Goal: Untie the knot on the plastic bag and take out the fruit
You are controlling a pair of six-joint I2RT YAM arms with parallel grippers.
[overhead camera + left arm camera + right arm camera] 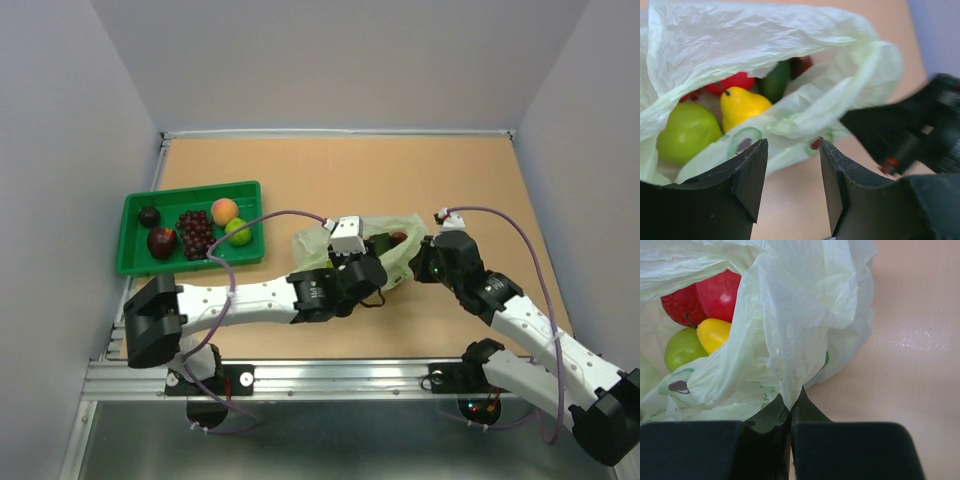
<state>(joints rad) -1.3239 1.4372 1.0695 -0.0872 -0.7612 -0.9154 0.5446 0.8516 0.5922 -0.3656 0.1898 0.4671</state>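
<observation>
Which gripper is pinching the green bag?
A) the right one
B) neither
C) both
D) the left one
A: the right gripper is shut on a fold of the bag, while the left gripper is open with nothing clamped.

In front of me the brown worktop (450, 180) carries a green tray (190, 192) at my left and the plastic bag (408, 226) near its middle.
</observation>
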